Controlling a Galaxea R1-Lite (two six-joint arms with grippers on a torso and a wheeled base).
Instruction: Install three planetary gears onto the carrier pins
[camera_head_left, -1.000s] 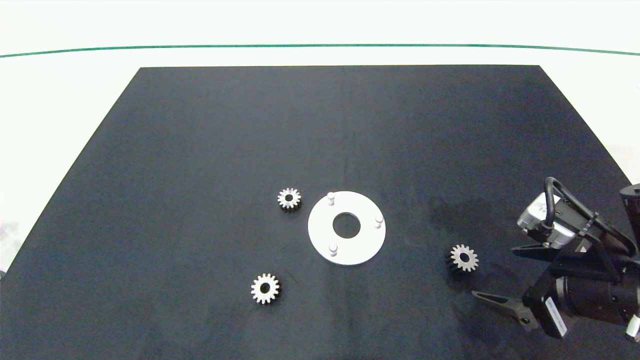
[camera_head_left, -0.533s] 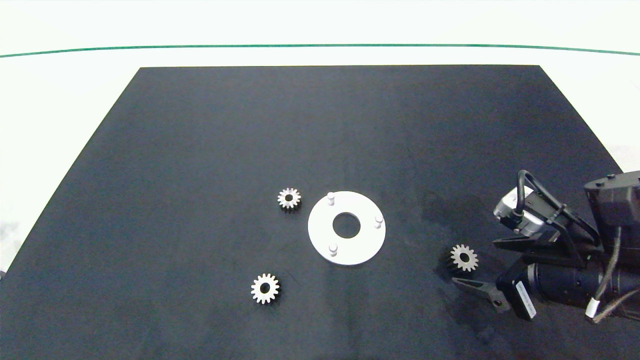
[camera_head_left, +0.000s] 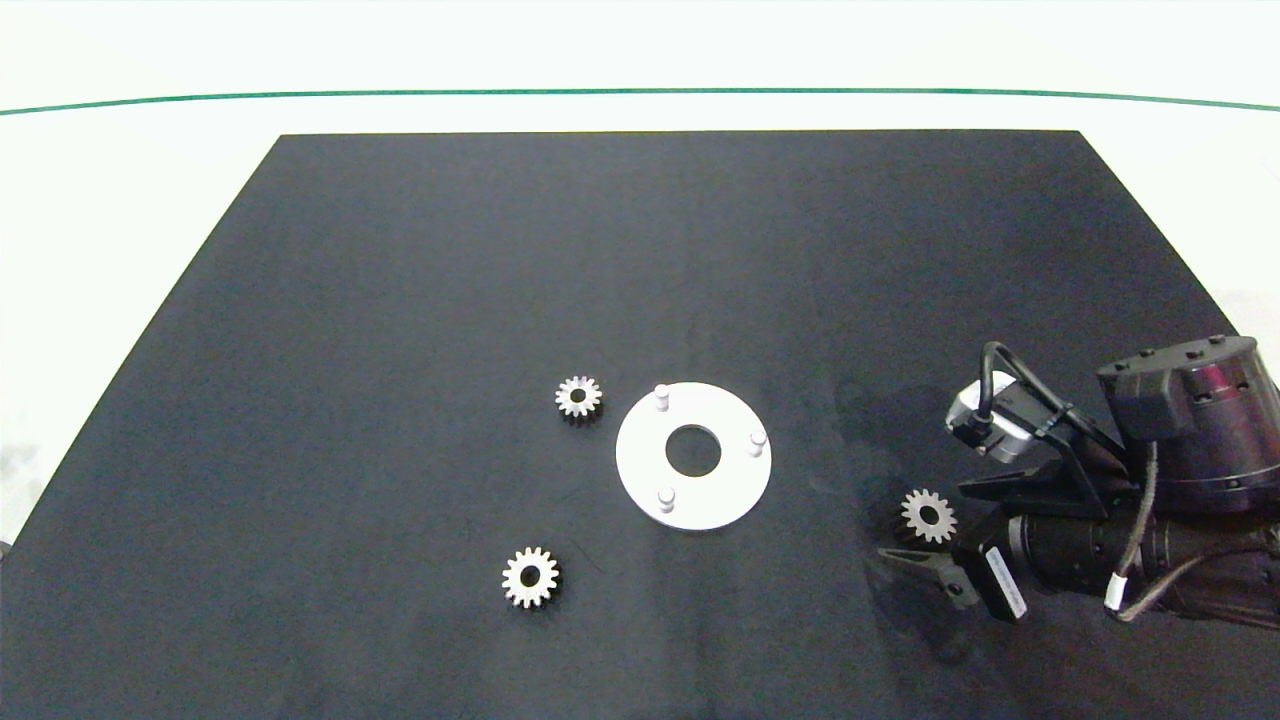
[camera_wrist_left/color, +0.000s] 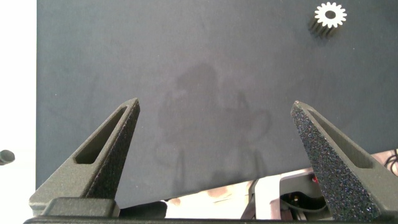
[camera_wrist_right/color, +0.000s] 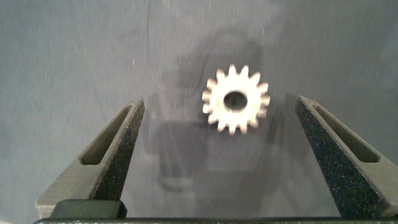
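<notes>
- Right gripper (camera_head_left: 930, 525): at the right side of the black mat (camera_head_left: 640, 250), fingers spread wide with one on each side of the right-hand gear (camera_head_left: 928, 516). Neither finger touches it.
- In the right wrist view, this gear (camera_wrist_right/color: 236, 100) lies flat between the two open fingers (camera_wrist_right/color: 109, 158), gaps on both sides, its centre hole clear.
- White disc (camera_head_left: 693, 455): flat on the mat near the middle, well apart from the right gripper. Three short white pins stand upright on it: far pin (camera_head_left: 660, 396), right pin (camera_head_left: 757, 442), near pin (camera_head_left: 665, 497). All three are bare.
- Second gear (camera_head_left: 578, 397): flat on the mat just beside the disc's far-left edge, not touching it.
- Third gear (camera_head_left: 530, 577): flat on the mat nearer the front, left of the disc and apart from it.
- Nothing lies between the right-hand gear and the disc; the mat there is open.
- Left gripper (camera_wrist_left/color: 214, 134): outside the head view. Its wrist view shows its fingers held wide apart over bare mat, holding nothing, with one gear (camera_wrist_left/color: 329, 15) at a distance.
- White table surface (camera_head_left: 120, 200) surrounds the mat; a green line (camera_head_left: 640, 92) crosses it at the far side.
</notes>
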